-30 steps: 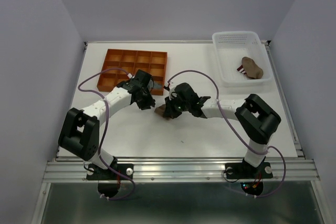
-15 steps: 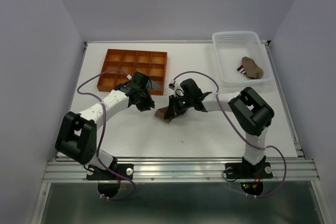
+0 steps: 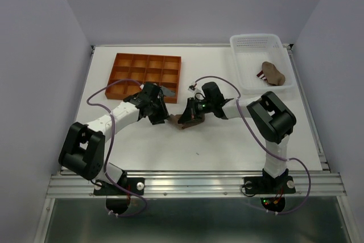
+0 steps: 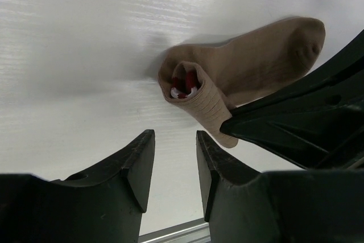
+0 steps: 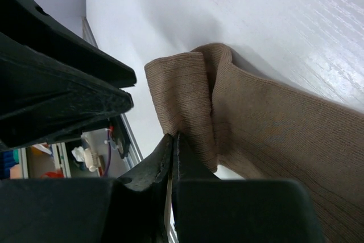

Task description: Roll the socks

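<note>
A tan-brown sock (image 3: 183, 121) lies on the white table between the two grippers. In the left wrist view its cuff (image 4: 196, 98) is folded over and red-white stripes show inside the fold. My right gripper (image 3: 192, 115) is shut on the edge of the folded cuff (image 5: 182, 101), its jaws pressed together (image 5: 172, 139). My left gripper (image 3: 161, 113) is just left of the sock, slightly open and empty (image 4: 175, 143), its tips short of the cuff. A rolled tan sock bundle (image 3: 273, 73) with a red-white part lies in the basket.
A white mesh basket (image 3: 250, 44) stands at the back right. An orange compartment tray (image 3: 145, 72) stands at the back left, just behind the left gripper. The table's near edge is a metal rail (image 3: 193, 183).
My right wrist has swung toward the far right while its jaws stay at the sock's cuff. My left gripper has opened a little wider, hardly shifting sideways.
</note>
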`<action>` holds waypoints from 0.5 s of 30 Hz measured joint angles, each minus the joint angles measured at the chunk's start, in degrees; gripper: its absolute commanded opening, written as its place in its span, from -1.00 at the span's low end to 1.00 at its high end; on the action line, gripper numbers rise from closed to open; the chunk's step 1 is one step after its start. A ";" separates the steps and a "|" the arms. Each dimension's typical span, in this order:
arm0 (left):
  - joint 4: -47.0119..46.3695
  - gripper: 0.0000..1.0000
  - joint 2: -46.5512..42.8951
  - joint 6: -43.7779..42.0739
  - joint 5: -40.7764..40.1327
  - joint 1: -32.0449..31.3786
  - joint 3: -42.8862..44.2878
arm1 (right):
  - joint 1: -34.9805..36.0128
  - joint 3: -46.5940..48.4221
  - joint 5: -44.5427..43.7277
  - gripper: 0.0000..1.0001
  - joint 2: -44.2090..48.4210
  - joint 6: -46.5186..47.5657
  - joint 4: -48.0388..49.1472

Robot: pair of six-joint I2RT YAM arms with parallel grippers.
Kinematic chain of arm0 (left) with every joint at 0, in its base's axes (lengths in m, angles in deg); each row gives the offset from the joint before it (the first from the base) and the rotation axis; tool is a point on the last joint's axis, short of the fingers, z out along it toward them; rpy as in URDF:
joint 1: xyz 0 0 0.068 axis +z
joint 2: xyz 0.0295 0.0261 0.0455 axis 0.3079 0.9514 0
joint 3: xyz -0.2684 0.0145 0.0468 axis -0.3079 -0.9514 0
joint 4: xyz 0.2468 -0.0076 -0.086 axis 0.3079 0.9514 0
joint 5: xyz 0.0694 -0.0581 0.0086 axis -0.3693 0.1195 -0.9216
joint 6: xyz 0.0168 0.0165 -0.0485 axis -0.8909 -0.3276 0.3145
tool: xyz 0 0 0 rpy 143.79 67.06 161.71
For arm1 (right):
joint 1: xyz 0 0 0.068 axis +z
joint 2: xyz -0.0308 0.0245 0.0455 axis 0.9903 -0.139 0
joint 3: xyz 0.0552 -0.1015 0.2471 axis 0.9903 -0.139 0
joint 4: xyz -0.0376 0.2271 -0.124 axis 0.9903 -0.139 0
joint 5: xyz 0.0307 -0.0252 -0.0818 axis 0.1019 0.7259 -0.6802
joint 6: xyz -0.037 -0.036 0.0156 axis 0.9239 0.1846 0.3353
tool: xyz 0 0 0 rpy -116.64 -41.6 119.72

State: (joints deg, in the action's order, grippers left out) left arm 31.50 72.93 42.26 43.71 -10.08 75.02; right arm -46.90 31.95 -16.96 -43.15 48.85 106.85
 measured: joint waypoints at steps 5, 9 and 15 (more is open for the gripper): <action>-3.26 -0.07 -0.42 0.13 2.34 0.00 -2.64 | -1.05 0.00 0.79 -0.99 -0.15 -1.95 1.55; -5.07 -0.07 -0.15 0.20 3.37 0.00 -2.93 | -1.40 -0.04 1.16 -0.99 -1.33 -3.04 2.60; -6.91 -0.06 1.64 0.37 3.80 -0.02 -2.73 | -2.08 -0.98 1.29 -0.99 -2.23 -4.11 3.41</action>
State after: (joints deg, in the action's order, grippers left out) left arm 24.60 74.57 42.63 47.51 -10.10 72.29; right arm -48.98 30.96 -15.67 -45.38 44.74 110.26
